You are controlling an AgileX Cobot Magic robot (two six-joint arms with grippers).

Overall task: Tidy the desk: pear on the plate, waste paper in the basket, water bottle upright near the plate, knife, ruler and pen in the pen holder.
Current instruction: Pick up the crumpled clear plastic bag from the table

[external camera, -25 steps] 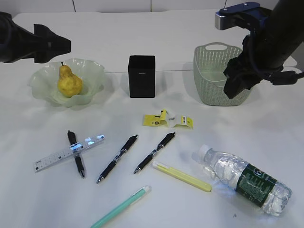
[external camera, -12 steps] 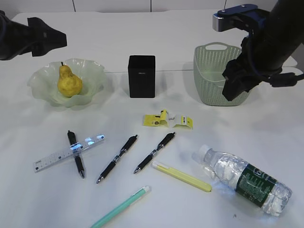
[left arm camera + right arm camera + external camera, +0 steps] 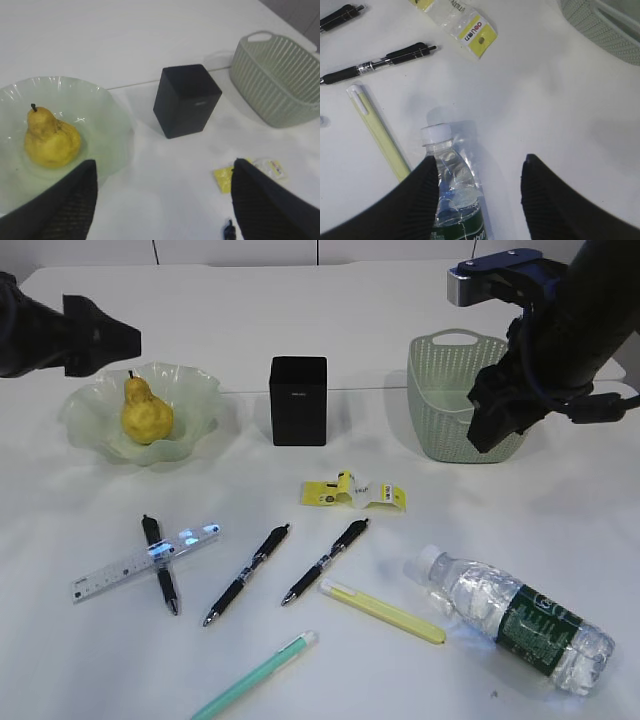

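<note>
Your left gripper (image 3: 160, 200) hangs with jaws spread wide and empty above the plate's (image 3: 90, 425) near edge; the pear (image 3: 146, 415) sits upright in that plate. Your right gripper (image 3: 477, 200) is also parted, holding nothing, high over the water bottle (image 3: 515, 618), which lies on its side on the desk (image 3: 560, 510). Wrapper scrap (image 3: 354, 490) lies between pen holder (image 3: 298, 400) and basket (image 3: 445, 410). Ruler (image 3: 140, 562) crosses a black pen (image 3: 160, 565); knife (image 3: 383, 611) lies beside the bottle cap.

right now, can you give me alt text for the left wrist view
A yellow pear sits in a pale green wavy glass plate at left, framed by the open left gripper at the bottom. Behind stand a black pen holder and a sage-green basket, with a yellow wrapper on the white desk.
</note>
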